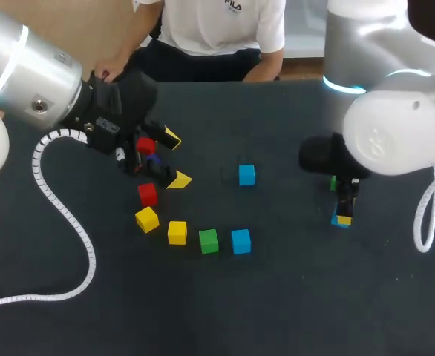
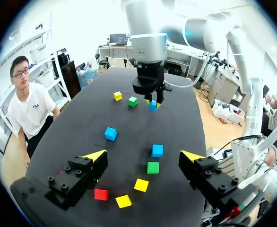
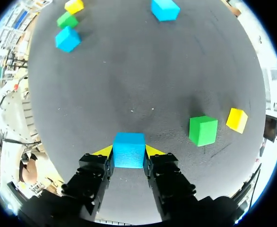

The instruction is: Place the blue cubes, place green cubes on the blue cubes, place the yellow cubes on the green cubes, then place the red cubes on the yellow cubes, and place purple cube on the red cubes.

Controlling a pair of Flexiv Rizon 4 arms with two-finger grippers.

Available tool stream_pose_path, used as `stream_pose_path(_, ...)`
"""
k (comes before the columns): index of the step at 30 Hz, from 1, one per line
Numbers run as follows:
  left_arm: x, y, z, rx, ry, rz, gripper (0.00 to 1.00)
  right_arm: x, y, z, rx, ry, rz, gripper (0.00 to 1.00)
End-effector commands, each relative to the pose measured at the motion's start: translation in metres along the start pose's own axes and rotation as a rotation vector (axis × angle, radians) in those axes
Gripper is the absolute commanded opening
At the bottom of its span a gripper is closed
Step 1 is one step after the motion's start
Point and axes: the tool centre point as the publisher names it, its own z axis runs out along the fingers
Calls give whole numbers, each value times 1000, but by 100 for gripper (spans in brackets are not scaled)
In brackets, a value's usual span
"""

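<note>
My right gripper point(image 3: 129, 152) is shut on a blue cube point(image 3: 128, 144) that rests on the black table at the right; the pair shows in the head view as the right gripper point(image 1: 343, 213). A green cube point(image 3: 203, 130) and a yellow cube point(image 3: 236, 119) lie close beside it. My left gripper point(image 2: 143, 156) hangs open above the table's left side, with nothing between its fingers. Under and ahead of it lie a red cube point(image 2: 101, 194), two yellow cubes point(image 2: 123, 201) point(image 2: 141, 184), a green cube point(image 2: 152, 167) and two blue cubes point(image 2: 157, 150) point(image 2: 110, 134).
In the head view the loose cubes form an arc from the red cube point(image 1: 148, 193) to a blue cube point(image 1: 240, 241), with another blue cube point(image 1: 246, 175) alone at the middle. A white coiled cable point(image 1: 61, 215) trails across the table's left.
</note>
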Motion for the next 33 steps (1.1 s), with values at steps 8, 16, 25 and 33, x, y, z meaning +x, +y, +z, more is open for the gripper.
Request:
stream_pose_path(8, -1, 1, 0, 2, 6, -1, 100, 13, 22, -32, 84, -51, -130, 0)
stream_pose_path(16, -1, 1, 0, 2, 6, -1, 100, 14, 33, -47, 138, -36, -182, 0)
stream_pose_path(25, -1, 1, 0, 2, 6, -1, 100, 11, 45, -59, 176, -46, -246, 0)
stream_pose_path(33, -1, 1, 0, 2, 6, -1, 100, 9, 55, -64, 209, -44, -334, 0)
